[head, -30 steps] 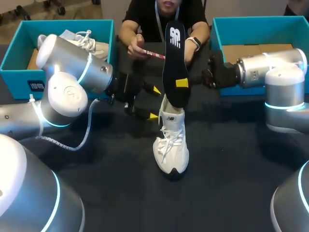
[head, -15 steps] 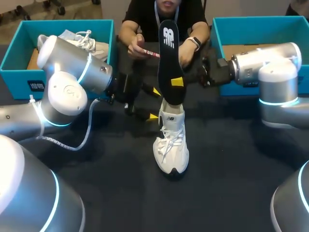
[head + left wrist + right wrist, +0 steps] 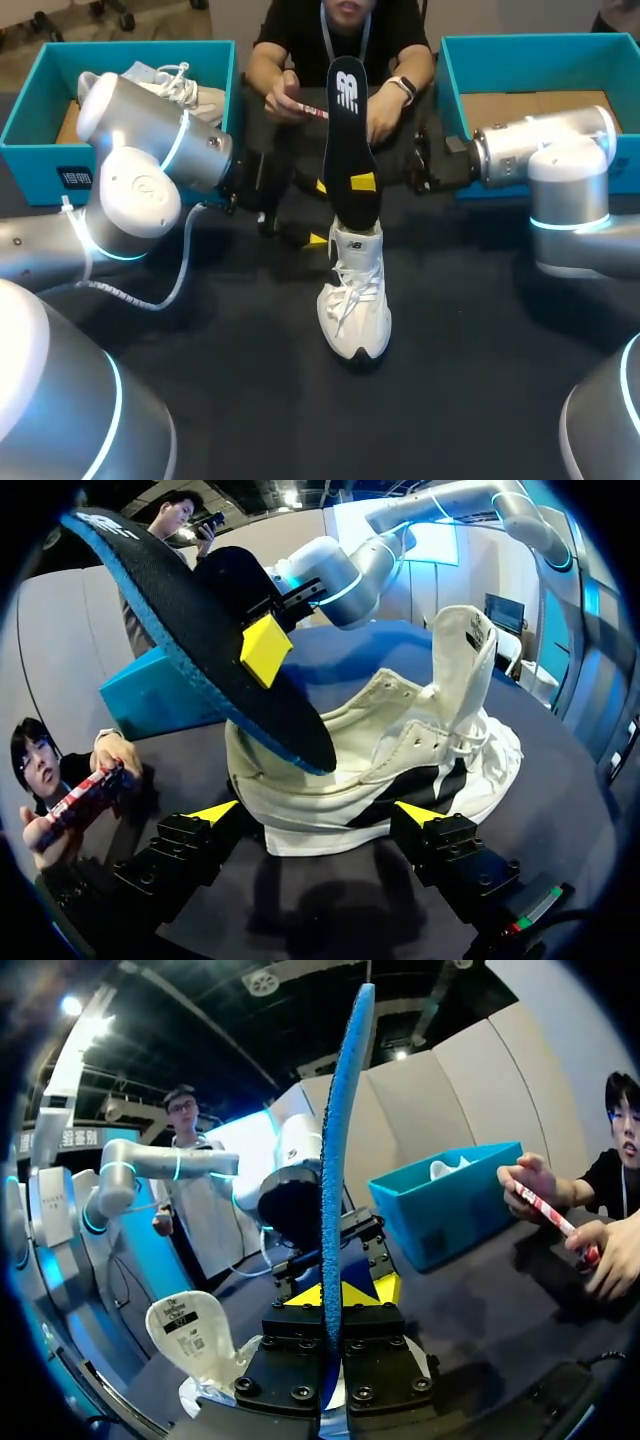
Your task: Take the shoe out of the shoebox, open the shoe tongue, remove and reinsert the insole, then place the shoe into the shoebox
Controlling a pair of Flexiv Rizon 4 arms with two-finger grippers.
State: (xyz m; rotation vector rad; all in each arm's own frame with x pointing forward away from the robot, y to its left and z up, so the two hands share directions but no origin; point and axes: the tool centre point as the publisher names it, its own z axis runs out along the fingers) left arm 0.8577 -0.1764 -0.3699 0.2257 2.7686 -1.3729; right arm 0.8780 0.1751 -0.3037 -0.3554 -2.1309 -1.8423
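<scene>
From above, the white shoe (image 3: 355, 300) sits on the dark bench (image 3: 200, 380) near the middle, toe pointing away from the person (image 3: 330, 30) seated across. The black insole (image 3: 347, 140) stands nearly upright over it, with its lower end down at the shoe's opening. The right jaws come in from the side and are clenched on the insole about halfway up. The left jaws are released, spread wide just beside the heel end of the shoe. A teal left shoebox (image 3: 40, 90) at the far corner holds a second white shoe (image 3: 185, 90), and a teal right shoebox (image 3: 520, 50) sits at the other far corner. The person's hands (image 3: 385, 110) rest over the bench's far edge with a small red item (image 3: 310, 108).

From the left wrist, the shoe (image 3: 400, 770) stands on its sole just ahead of the left jaws, which are parted to either side of it; I cannot tell whether they touch it. Its tongue (image 3: 465, 670) is pulled up and open. The insole (image 3: 200, 640) slants across above the shoe.

From the right wrist, the insole (image 3: 335, 1160) shows edge-on, pinched between the right jaws and rising straight up. The tongue (image 3: 190, 1330) shows just beneath.
</scene>
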